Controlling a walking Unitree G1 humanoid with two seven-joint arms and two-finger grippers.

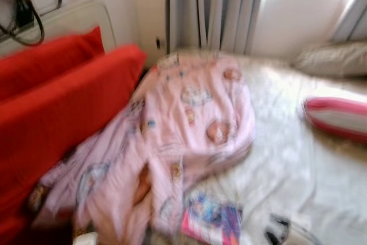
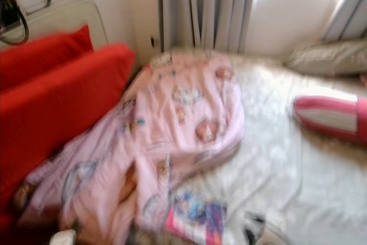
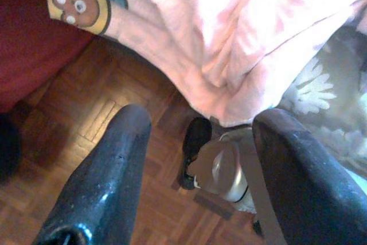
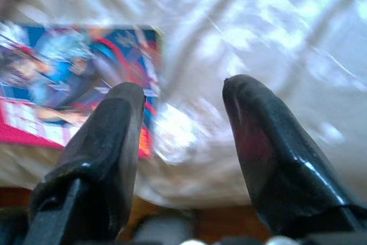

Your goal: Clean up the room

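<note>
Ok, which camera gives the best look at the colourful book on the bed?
The right wrist view: the book is large there, its cover lying flat near the bed's edge beyond the open right gripper. Both eye views catch it small and blurred beside the pink blanket.

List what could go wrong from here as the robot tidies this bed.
1. The pink blanket spills off the bed's edge toward the parquet floor; pulling it could drag it down fully.
2. The colourful book lies at the mattress edge by the open right gripper; a nudge might tip it off.
3. The head views are blurred, so aiming a grasp now is unreliable.
</note>
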